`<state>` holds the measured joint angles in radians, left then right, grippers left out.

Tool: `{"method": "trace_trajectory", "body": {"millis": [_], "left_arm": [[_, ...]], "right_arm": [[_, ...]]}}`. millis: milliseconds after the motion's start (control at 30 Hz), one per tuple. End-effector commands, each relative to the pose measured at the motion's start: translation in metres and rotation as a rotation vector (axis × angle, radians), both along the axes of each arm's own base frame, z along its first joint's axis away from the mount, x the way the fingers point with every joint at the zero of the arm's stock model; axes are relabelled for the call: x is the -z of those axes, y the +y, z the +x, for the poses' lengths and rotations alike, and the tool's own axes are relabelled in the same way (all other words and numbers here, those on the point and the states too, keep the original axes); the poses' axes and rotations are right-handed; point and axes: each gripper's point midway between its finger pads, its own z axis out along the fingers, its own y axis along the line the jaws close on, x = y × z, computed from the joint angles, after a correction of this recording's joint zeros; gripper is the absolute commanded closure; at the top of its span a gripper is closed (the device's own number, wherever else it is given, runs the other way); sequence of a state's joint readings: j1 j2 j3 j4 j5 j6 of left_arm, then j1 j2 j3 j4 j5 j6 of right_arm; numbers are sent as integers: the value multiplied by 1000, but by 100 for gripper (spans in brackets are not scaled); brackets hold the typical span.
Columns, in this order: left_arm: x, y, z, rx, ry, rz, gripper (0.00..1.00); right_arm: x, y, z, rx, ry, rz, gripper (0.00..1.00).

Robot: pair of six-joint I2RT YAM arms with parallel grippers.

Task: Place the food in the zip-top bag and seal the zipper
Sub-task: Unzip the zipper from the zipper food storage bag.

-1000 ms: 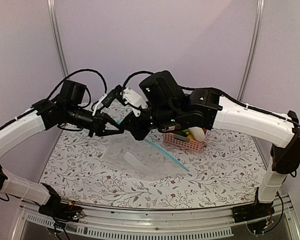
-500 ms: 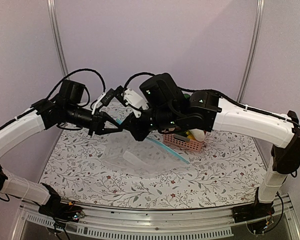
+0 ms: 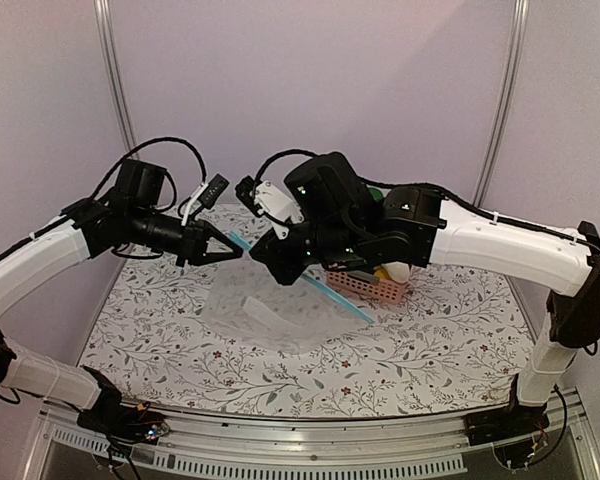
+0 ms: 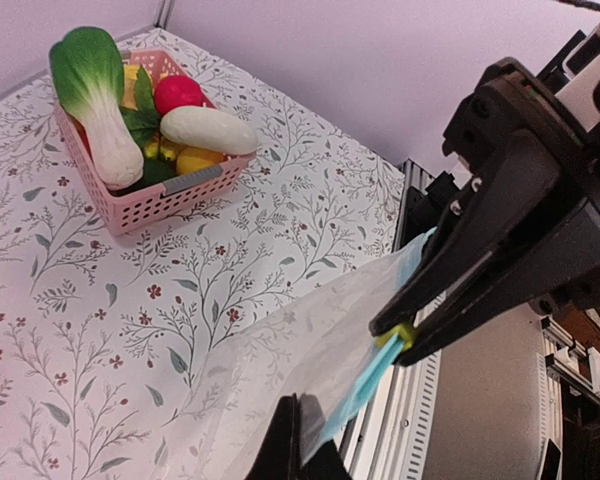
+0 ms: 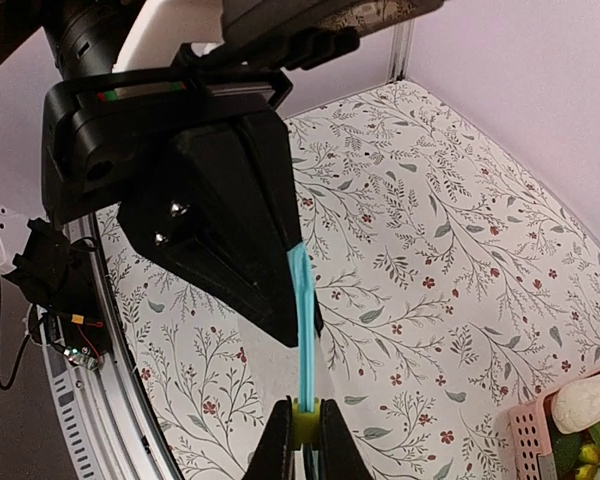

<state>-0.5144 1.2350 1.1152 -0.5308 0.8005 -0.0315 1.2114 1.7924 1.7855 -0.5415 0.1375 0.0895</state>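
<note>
Bag aloft, nothing packed yet.
My left end effector [image 4: 298, 442] and right end effector [image 5: 301, 438] pinch the zipper [image 5: 302, 300] of the zip-top bag [image 4: 280, 365] above the counter [image 4: 230, 255]; food [image 4: 95, 100] sits in the pink basket [image 4: 170, 195].

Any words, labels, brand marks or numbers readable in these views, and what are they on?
No readable text in any view.
Bag, zipper, basket: no print visible.
White tag by the left wrist: too small to show any writing.
Tablecloth: floral pattern only, no lettering.
</note>
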Motion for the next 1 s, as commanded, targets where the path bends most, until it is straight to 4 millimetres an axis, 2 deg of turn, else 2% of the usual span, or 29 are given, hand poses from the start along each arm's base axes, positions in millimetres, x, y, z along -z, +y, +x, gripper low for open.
{"method": "trace_trajectory", "body": {"millis": [0,567,967], "left_arm": [[0,19,28,-138,-38,20,100],[8,60,76,-375,4,23,100],[4,95,97,-509,-6,12,100]], "right_arm": [[1,-24,0,34,12,-45,100],[5,-61,24,136,6,-62,100],[11,-84,30,193,17,-72,100]]}}
